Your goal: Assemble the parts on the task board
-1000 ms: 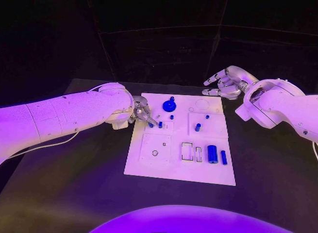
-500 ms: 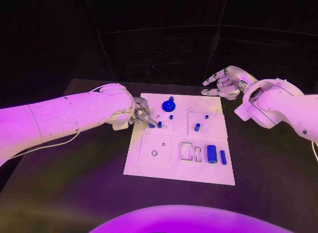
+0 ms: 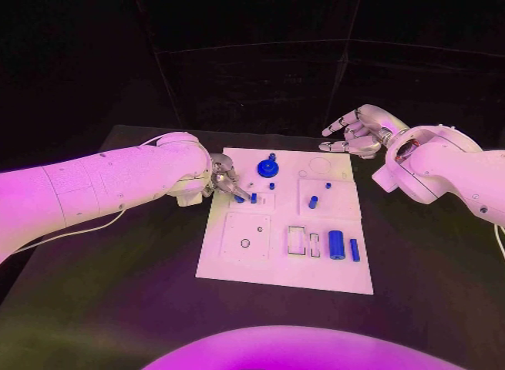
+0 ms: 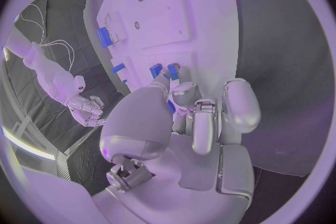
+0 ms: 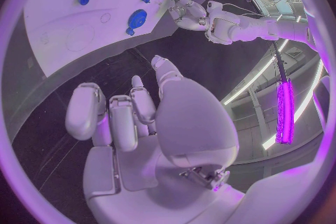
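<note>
here a white task board (image 3: pixel 244 262) lies in the middle of a black table (image 3: pixel 108 308), with small blue parts on it. the left hand (image 3: pixel 222 179) rests at the board's left edge, fingertips down beside two small blue pegs (image 3: pixel 246 198) in the upper left section; in the left wrist view the fingers (image 4: pixel 203 123) curl down next to those pegs (image 4: pixel 162 71), and i cannot tell whether they pinch one. the right hand (image 3: pixel 358 131) hangs in the air beyond the board's far right corner, well apart from it, fingers loosely spread and holding nothing; the right wrist view shows the same empty palm (image 5: pixel 140 129).

other parts on the board: a round blue knob (image 3: pixel 269 166) near the far edge, a small peg (image 3: pixel 314 202) in the right middle section, a thick blue cylinder (image 3: pixel 337 244) and a thin blue bar (image 3: pixel 355 250) near the right edge.

judging by their look, the parts are light, rigid plastic pieces, smooth and likely to slip or roll. the pegs are best pinched across their sides between thumb and a fingertip; the cylinder wants a grasp across its middle. the board is flat and stiff and looks unlikely to shift under light pressure.

compared with a second earlier, almost nothing differs: both hands sit in the same places with the same finger poses, and every part lies where it did
</note>
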{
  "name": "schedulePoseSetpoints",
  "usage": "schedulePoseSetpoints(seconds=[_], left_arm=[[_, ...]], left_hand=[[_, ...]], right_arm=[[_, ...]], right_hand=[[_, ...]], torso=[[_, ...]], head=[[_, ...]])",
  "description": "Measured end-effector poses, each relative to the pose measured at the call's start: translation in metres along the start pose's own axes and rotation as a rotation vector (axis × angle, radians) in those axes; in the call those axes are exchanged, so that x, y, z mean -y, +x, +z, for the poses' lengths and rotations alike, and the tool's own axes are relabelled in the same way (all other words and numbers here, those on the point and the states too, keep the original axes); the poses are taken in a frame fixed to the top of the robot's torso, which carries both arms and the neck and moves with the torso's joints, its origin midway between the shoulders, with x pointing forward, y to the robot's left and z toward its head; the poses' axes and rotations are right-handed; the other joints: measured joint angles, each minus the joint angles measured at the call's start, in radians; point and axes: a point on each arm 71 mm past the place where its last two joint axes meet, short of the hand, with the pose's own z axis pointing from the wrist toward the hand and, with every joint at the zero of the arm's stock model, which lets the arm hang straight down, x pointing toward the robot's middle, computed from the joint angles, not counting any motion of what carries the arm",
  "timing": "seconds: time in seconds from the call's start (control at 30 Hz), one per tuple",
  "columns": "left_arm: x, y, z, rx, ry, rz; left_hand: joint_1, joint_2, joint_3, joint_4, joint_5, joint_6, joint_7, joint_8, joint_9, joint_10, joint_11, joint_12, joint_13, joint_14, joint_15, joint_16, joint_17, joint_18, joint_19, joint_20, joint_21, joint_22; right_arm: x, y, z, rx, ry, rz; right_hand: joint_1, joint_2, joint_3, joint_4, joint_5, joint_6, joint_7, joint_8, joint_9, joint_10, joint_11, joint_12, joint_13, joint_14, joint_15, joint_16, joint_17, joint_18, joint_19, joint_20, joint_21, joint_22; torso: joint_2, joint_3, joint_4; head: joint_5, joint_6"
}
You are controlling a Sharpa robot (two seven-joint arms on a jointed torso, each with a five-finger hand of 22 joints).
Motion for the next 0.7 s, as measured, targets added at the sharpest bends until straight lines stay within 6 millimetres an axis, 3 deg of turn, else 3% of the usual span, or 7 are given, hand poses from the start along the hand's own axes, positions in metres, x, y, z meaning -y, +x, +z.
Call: schedulePoseSetpoints(seconds=[0.23,0.4,0.7], left_arm=[[-0.0023,-0.0011,-0.0011,0.011,-0.002,-0.007],[-0.0015,-0.0012,-0.0019,0.017,0.001,-0.01],[-0.0013,-0.0013,-0.0026,0.021,0.003,-0.013]], left_hand=[[0.035,0.003,0.023,-0.032,0.0,-0.002,-0.002,0.003,0.004,0.005,-0.005,0.002,0.003,-0.004,-0.004,0.0,0.0,0.0,0.004,-0.003,0.0,0.003],[0.068,-0.013,0.038,-0.069,-0.001,-0.005,-0.006,0.006,0.004,0.007,-0.007,0.002,0.003,-0.004,-0.004,0.0,0.0,0.0,0.004,-0.004,0.0,0.007],[0.109,-0.019,0.036,-0.073,0.001,-0.004,-0.007,0.004,-0.002,0.011,-0.01,0.002,0.006,0.0,-0.007,0.0,0.0,0.0,0.007,-0.007,0.004,0.014]], right_arm=[[0.0002,-0.0001,0.0002,0.0,0.001,0.0],[0.0001,0.0,0.0003,0.0,0.001,0.0],[0.0003,-0.0001,0.0004,0.001,0.001,0.001]], right_hand=[[0.0,0.0,0.0,0.0,0.0,0.0,0.0,0.0,0.0,0.0,0.0,0.0,0.0,0.0,0.0,0.0,0.0,0.0,0.0,0.0,0.0,0.0],[0.0,0.0,0.0,0.0,0.0,0.0,0.0,0.0,0.0,0.0,0.0,0.0,0.0,0.0,0.0,0.0,0.0,0.0,0.0,0.0,0.0,0.0],[0.0,0.0,0.0,0.0,0.0,0.0,0.0,0.0,0.0,0.0,0.0,0.0,0.0,0.0,0.0,0.0,0.0,0.0,0.0,0.0,0.0,0.0]], torso=[[0.0,-0.0002,0.0012],[0.0,-0.0001,0.0014],[0.0,0.0006,0.0007]], head=[[-0.001,-0.001],[-0.001,-0.003],[0.001,-0.004]])
